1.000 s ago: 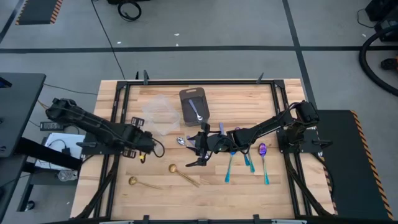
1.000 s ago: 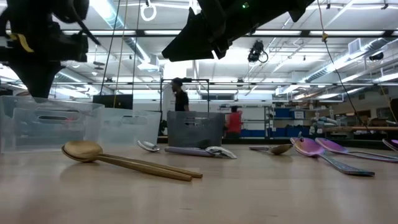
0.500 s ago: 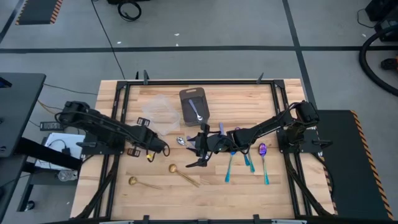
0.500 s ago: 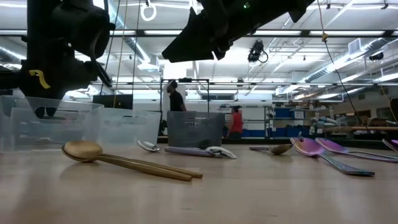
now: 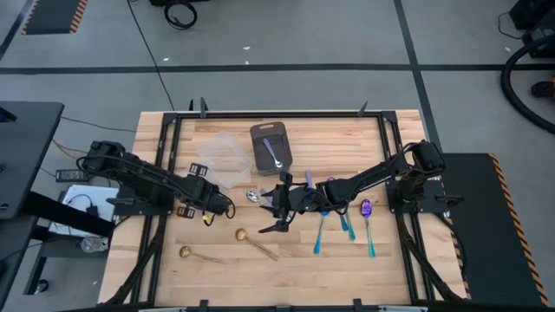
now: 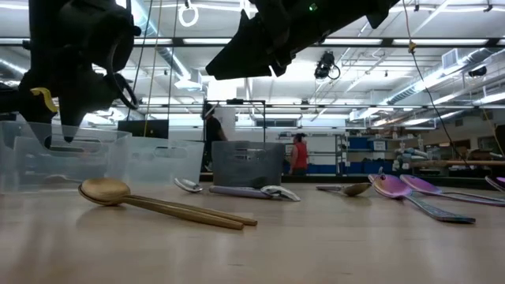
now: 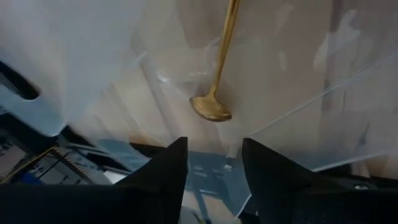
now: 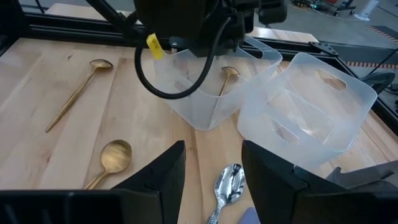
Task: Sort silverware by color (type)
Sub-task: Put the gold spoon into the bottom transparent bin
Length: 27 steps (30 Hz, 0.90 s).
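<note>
My left gripper point(image 7: 214, 171) stands open over a clear tub point(image 8: 200, 93) at the table's left middle. A gold spoon point(image 7: 214, 102) lies inside the tub, bowl toward the fingers and free of them. My right gripper point(image 8: 217, 180) hovers open at the table's middle, above a silver spoon point(image 8: 227, 184) that lies on the wood. Two more gold spoons point(image 5: 257, 243) point(image 5: 196, 254) lie near the front. Another silver spoon point(image 5: 276, 156) rests in the dark grey tray point(image 5: 263, 134). Teal-handled purple spoons point(image 5: 347, 221) lie to the right of centre.
A second clear tub point(image 8: 311, 106) stands beside the first, toward the far edge. A black frame point(image 5: 165, 156) runs round the table. In the low view, people stand in the room beyond the table. Bare wood lies along the near edge point(image 5: 286, 277).
My left gripper has gone toward the table's right edge and down, coming over the clear tub. My right gripper has kept still. A person in the room behind has walked to the left.
</note>
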### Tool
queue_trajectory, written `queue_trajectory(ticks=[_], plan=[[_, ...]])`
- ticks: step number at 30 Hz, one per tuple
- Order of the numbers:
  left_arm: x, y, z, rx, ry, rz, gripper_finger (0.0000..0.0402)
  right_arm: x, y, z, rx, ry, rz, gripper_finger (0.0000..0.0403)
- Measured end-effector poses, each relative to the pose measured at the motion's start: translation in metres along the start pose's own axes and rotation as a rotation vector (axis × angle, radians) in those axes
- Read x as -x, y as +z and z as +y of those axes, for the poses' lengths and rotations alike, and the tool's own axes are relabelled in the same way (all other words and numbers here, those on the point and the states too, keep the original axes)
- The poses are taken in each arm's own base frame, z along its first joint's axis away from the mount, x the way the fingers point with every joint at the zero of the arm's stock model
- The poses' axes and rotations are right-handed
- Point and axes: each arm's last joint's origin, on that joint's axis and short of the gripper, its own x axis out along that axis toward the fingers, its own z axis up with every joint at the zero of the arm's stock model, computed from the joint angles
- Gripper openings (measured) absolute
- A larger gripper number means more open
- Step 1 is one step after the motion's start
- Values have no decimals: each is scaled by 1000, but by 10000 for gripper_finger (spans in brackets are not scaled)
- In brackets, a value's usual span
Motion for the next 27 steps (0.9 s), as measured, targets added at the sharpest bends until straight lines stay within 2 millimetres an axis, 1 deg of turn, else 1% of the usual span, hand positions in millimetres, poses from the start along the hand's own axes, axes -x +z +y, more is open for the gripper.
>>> queue_trajectory(ticks=[10,13,16,18,20,23,27], plan=[[23,2,4,35,7,-36,162,0,0,0,0,0,0,167],[34,-3,6,71,24,-66,158,0,0,0,0,0,1,167],[48,-11,8,131,64,-131,150,0,-1,0,2,0,5,167],[56,-16,8,175,58,-192,146,0,-1,0,5,0,14,167],[62,-18,5,217,41,-261,144,0,-2,0,8,0,21,167],[70,-18,-6,241,3,-364,143,0,-3,0,12,0,30,167],[80,-14,-22,227,-28,-484,143,0,-3,0,12,-4,30,167]])
